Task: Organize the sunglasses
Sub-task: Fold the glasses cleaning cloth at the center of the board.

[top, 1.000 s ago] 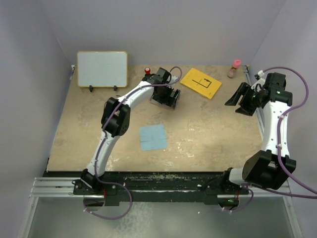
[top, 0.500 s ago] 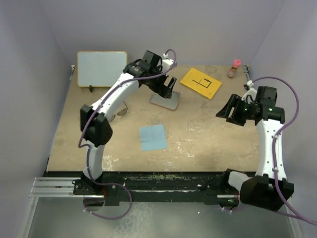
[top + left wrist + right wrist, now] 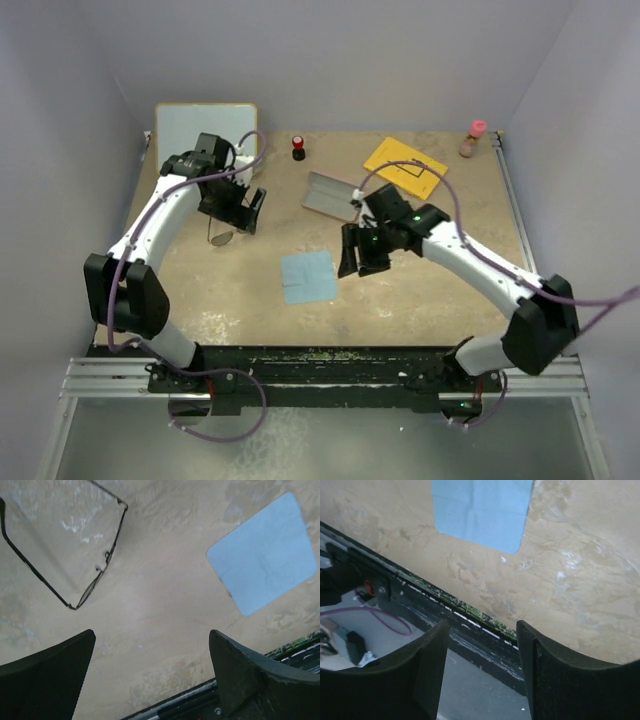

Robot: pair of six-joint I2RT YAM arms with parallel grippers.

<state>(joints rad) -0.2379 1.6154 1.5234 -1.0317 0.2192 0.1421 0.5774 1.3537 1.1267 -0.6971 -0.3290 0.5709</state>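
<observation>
Looking down your left wrist view, you have the left gripper [image 3: 150, 672] spread wide with nothing between its jaws; the sunglasses [image 3: 103, 560] lie on the table [image 3: 165, 610] ahead of the fingertips, off toward the left-hand finger [image 3: 47, 667], and touch neither finger; the light blue cloth [image 3: 262, 555] lies ahead of the other finger, well apart from the wire frame.

From above, your left gripper [image 3: 245, 210] is just beside the sunglasses [image 3: 222, 237], which lie on its near side toward the arm bases; the fingers hang well above the table.

Your right gripper [image 3: 360, 262] also has its jaws parted and holds nothing; in its wrist view the right gripper [image 3: 482, 675] frames bare table and the dark near edge, with the cloth [image 3: 480, 510] ahead of the fingertips; from above, the cloth [image 3: 308, 277] lies just beside this hand, on the side facing your left arm.

The grey case [image 3: 330, 193] lies beyond the right hand, between the two grippers; a yellow card [image 3: 405, 167] lies further out past it.
</observation>
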